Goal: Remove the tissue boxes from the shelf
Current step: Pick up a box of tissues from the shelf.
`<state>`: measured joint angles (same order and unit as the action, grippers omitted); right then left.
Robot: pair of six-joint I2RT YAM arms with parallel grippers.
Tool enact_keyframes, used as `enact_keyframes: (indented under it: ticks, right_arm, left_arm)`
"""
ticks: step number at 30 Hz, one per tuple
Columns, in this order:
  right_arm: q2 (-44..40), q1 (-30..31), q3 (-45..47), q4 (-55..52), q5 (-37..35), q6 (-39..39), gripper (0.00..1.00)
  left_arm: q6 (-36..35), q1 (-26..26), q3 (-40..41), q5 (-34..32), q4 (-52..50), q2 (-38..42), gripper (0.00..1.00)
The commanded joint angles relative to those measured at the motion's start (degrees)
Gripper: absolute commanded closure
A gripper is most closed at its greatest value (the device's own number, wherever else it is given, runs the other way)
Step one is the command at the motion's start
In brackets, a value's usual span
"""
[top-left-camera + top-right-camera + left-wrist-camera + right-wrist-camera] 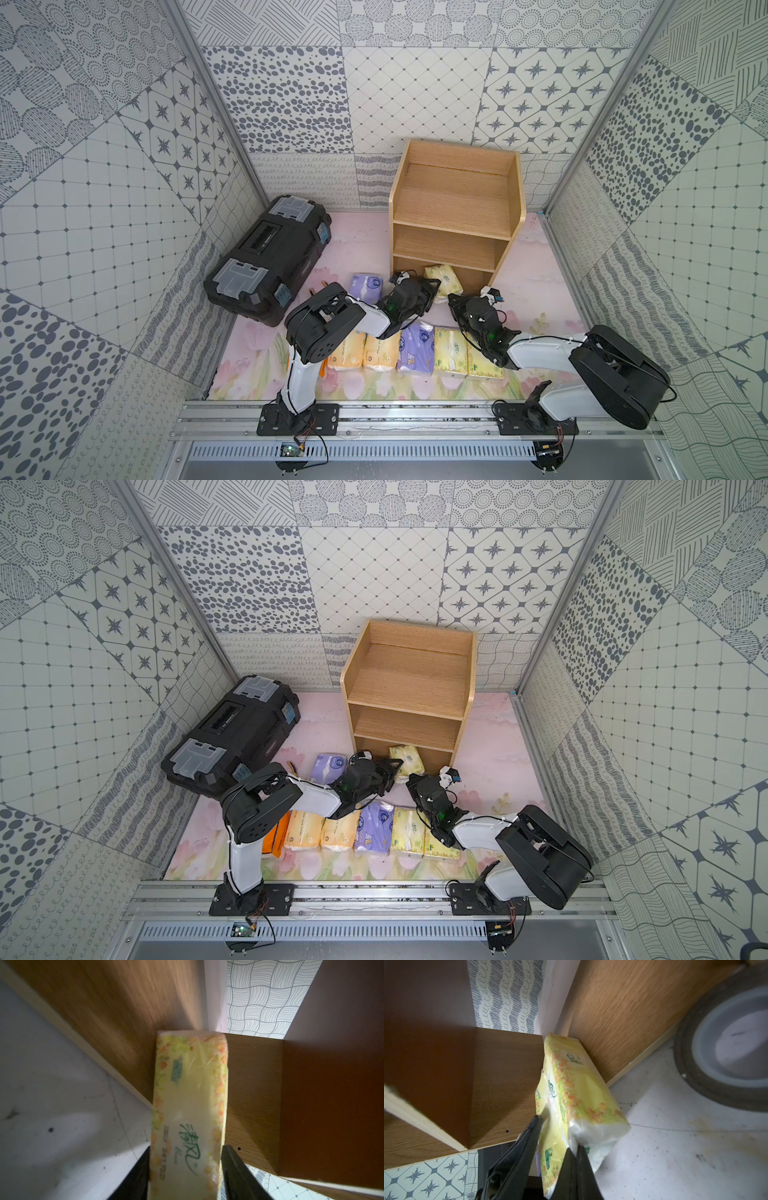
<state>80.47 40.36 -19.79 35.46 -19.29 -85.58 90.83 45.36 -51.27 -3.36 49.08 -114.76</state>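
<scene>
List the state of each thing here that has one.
Light-wood three-tier shelf: upper tiers empty, one pack in bottom tier.
Yellow-green plastic-wrapped tissue pack: partly out of bottom tier.
Seven other soft tissue packs: on the floor mat.
Black plastic toolbox: lid closed.
Left hand: closing on yellow-green pack.
Right hand: shut, at that pack's end.

The shelf (455, 195) stands on the tabletop (357, 249) at far centre, near the far wall, with the toolbox (266, 257) well apart to its left, along the left wall. One tissue pack (444, 279) sits in the middle of the shelf's lowest tier, jutting out of the front opening between the jaws of the left pincer (186, 1148). A second pack (365, 286) lies on the tabletop just left of the shelf front, and a row of six packs (376, 827) lies side by side nearer, before the shelf.
</scene>
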Motion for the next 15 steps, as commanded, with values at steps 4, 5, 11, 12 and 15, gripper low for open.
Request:
enact_keyframes:
  ticks: [4, 5, 11, 12, 15]
  right_arm:
    - [-2.8, -0.3, 0.2, 0.8, 0.3, 0.2, 1.0]
    - [-3.3, -0.3, 0.2, 0.2, 0.1, 0.4, 1.0]
    - [-10.0, -0.4, -0.4, -8.1, -1.3, 3.6, 0.64]
    - [-11.8, -0.3, -0.5, -10.1, -1.6, 4.5, 0.56]
    - [-18.0, -0.3, 0.0, -16.3, -2.2, 6.7, 0.41]
  left_arm:
    - [0.8, -0.4, -1.1, 1.2, 5.0, -0.5, 0.67]
    - [0.7, -0.4, -1.1, 1.2, 5.1, -0.5, 0.7]
    - [-0.4, -0.1, 0.1, 0.7, 5.2, 1.0, 0.78]
    - [-0.5, 0.0, 0.5, 0.7, 5.2, 1.4, 0.77]
    - [-1.0, 0.2, 1.9, 0.7, 4.8, 3.2, 0.78]
